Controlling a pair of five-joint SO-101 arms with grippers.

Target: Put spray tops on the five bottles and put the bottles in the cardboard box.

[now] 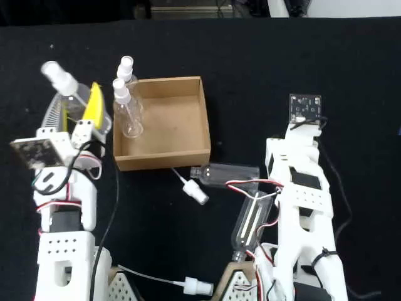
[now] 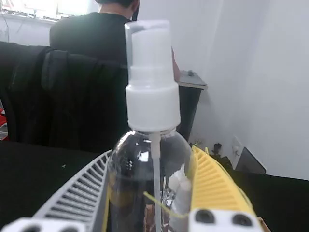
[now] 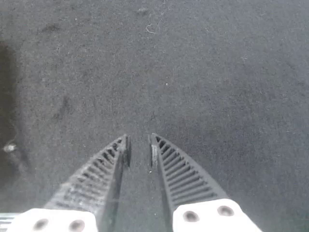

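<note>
While left gripper [image 1: 78, 99] clamps 1 bottle [image 2: 147, 164] | cardboard box [image 1: 164, 160]: 2 capped bottles [image 1: 129, 114]

A clear plastic bottle with a white spray top [image 2: 145, 166] is clamped between the left gripper's [image 2: 153, 152] fingers [image 2: 217, 183]. Just right of this gripper sits the open brown cardboard box [image 1: 178, 128], two capped clear bottles [image 1: 130, 116] upright at its near wall. Farther right lies an uncapped clear bottle [image 1: 232, 174], a loose white spray top [image 1: 195, 191] just beside its neck. A second uncapped bottle [image 1: 249, 226] lies beyond it, a second loose top [image 1: 197, 287] well behind the gripper
</note>
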